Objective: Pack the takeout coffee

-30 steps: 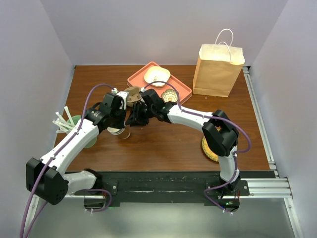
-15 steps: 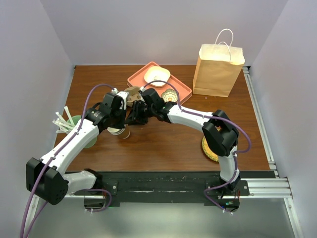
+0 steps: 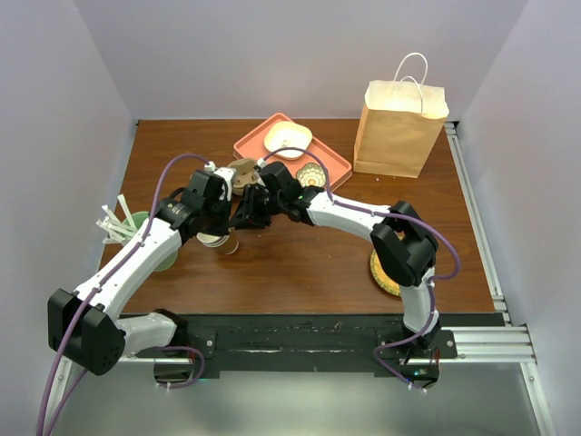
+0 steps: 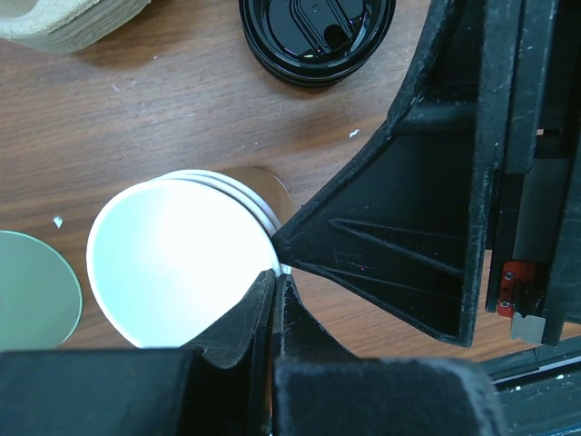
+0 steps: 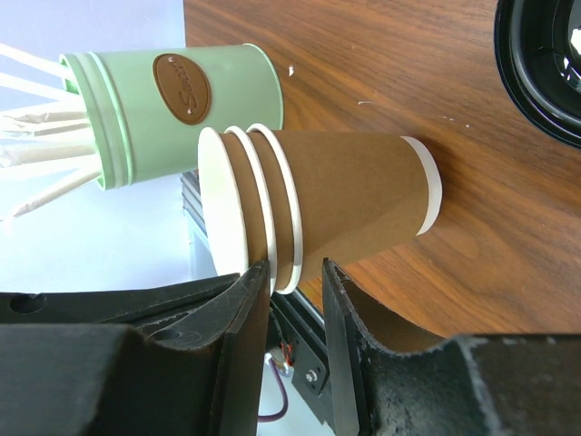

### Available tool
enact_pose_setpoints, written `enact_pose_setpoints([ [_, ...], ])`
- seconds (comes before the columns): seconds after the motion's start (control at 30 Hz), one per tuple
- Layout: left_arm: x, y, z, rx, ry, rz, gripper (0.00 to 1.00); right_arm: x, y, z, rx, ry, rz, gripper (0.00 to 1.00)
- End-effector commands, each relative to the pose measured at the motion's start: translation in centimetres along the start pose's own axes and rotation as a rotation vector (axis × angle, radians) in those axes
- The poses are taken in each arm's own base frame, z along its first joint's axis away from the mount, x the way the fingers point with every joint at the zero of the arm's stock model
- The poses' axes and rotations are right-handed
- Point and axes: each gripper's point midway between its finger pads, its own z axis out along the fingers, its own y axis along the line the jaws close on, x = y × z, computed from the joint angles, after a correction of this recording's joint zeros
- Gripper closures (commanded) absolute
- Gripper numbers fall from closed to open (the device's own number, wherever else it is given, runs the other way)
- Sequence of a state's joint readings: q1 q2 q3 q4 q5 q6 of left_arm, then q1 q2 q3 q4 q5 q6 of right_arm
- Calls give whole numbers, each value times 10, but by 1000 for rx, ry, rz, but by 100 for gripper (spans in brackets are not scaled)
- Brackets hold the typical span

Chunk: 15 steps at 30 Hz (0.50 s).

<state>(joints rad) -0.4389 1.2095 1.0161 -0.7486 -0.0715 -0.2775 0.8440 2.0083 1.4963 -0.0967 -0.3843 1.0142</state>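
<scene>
With my left claw (image 4: 277, 265) still pinched on the nested cups (image 3: 221, 242) at centre-left, my right claw (image 5: 295, 282) has narrowed around their rims, grip unclear; I reckon it's peeling one off, and no lidded takeout coffee is visible yet.

Mid-left jam: left hand (image 4: 277, 272) and right hand (image 5: 292, 272) nose to nose at the cups (image 5: 354, 200) | straw cup (image 5: 182, 100) just beside, walling the left | lids (image 4: 318, 36), carrier (image 3: 243, 173), tray (image 3: 338, 166) crowd behind | front-centre table (image 3: 300, 268) bare | bare wood before the bag (image 3: 399, 127)
</scene>
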Motion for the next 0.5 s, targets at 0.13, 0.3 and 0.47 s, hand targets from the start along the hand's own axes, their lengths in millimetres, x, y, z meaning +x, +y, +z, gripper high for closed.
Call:
enact_pose_setpoints([
  [0.13, -29, -11, -10, 45, -98, -33, 100, 6, -2, 3, 7, 4, -13, 66],
  [0.3, -34, -9, -11, 31, -104, -33, 100, 8, -8, 6, 24, 11, -18, 66],
  [0.47, -39, -9, -14, 26, -112, -38, 100, 11, -16, 9, 49, 23, -23, 66],
])
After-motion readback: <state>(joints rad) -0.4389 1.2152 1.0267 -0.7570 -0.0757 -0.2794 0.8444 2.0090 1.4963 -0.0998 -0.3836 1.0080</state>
